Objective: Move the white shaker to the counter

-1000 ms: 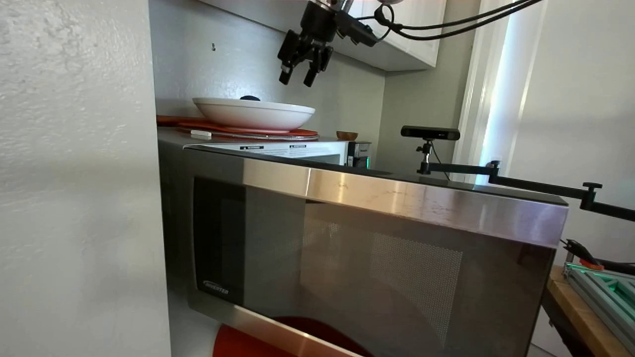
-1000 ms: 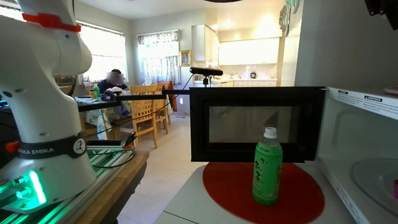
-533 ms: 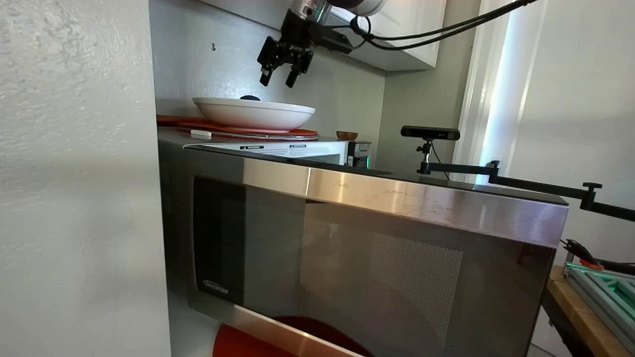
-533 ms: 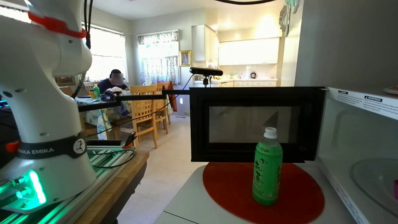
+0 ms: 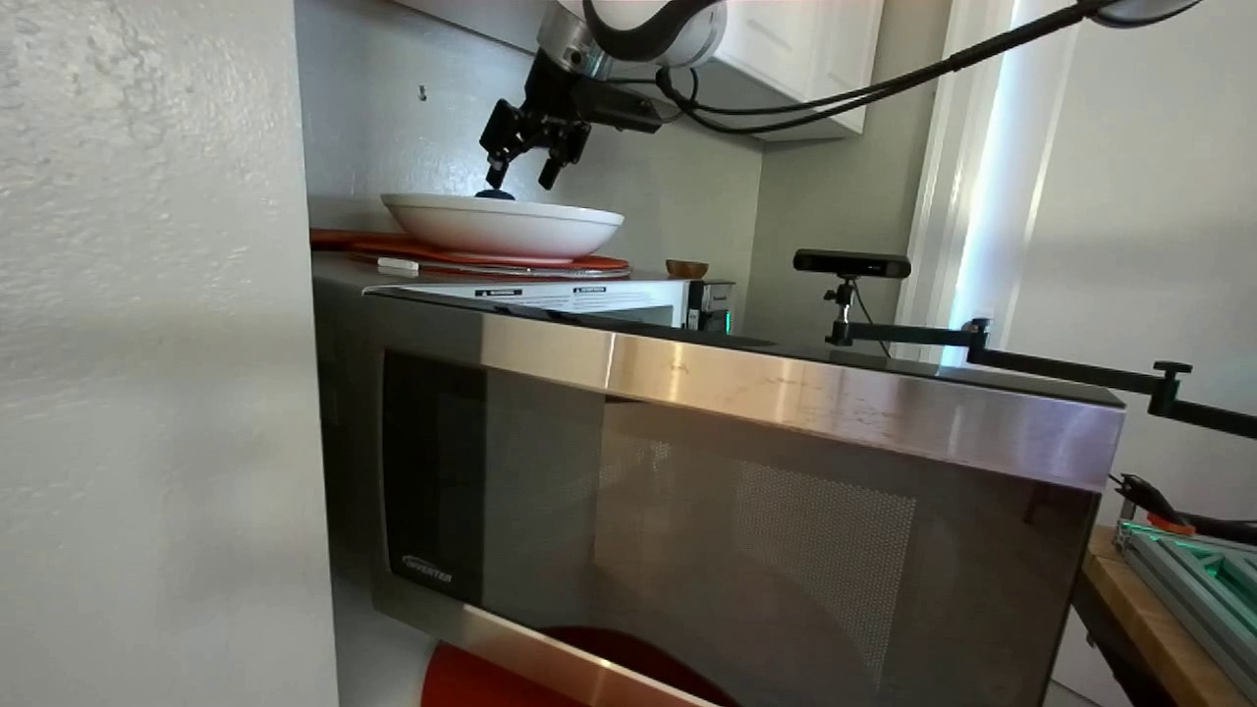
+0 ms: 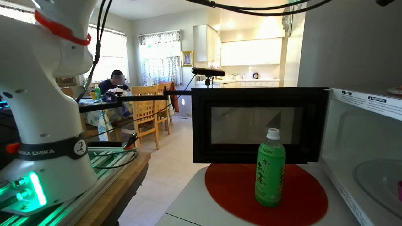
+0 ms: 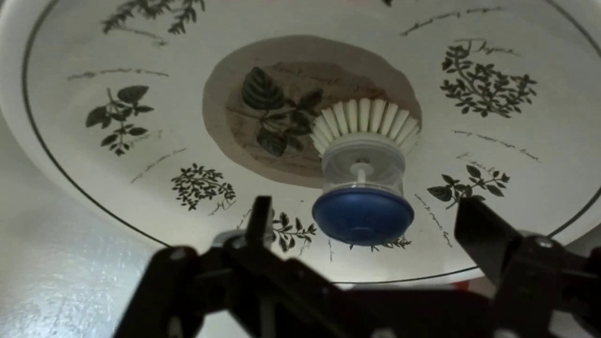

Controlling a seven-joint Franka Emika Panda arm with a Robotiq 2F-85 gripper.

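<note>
The white shaker shows plainly in no view. The gripper [image 5: 520, 183], fingers spread and holding nothing, hangs above the white bowl [image 5: 503, 236], and the blue-topped brush [image 7: 364, 171] inside the bowl is probably the thing meant. Best to centre on the brush, sink past its knob without knocking the bowl's wall, pinch the clear waist gently, and lift above the rim before making for the counter [image 6: 194, 201], lower than the bowl.

Fingers [image 5: 552, 171] lower, nearer white bowl [image 5: 506, 228], cables [image 5: 955, 64] lower

The hand [image 7: 365, 213] gapes wide — a blue-topped brush [image 7: 364, 174] shows between its fingers [image 7: 486, 239], in a leaf-patterned bowl [image 7: 155, 206].
</note>
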